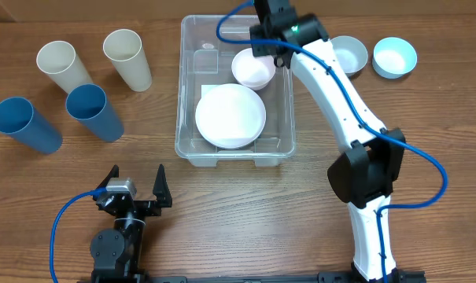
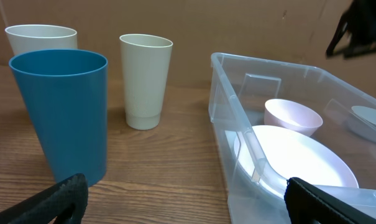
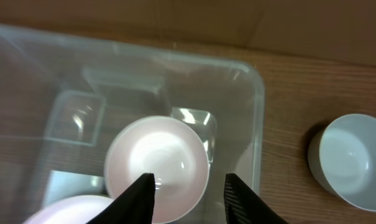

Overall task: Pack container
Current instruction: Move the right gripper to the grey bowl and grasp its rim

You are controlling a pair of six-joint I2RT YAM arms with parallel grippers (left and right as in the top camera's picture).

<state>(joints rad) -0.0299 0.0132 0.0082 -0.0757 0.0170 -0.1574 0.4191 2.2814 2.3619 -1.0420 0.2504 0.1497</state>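
Observation:
The clear container point(image 1: 193, 49) stands in the middle of the table. It holds a white plate point(image 1: 230, 115) and a pale pink bowl point(image 1: 252, 67) at its far right corner. My right gripper point(image 1: 267, 49) hovers over that bowl. In the right wrist view its fingers point(image 3: 191, 194) are open, with the right rim of the bowl point(image 3: 156, 158) between them and not pinched. My left gripper point(image 1: 135, 192) is open and empty near the table's front left. Its view shows the container point(image 2: 228, 106), the plate point(image 2: 299, 162) and the bowl point(image 2: 291, 116).
Two cream cups point(image 1: 60, 67) point(image 1: 127, 59) and two blue cups point(image 1: 25, 124) point(image 1: 94, 112) stand left of the container. A grey bowl point(image 1: 348, 55) and a light blue bowl point(image 1: 395, 57) sit to its right. The nearest blue cup point(image 2: 63, 112) is close to my left gripper.

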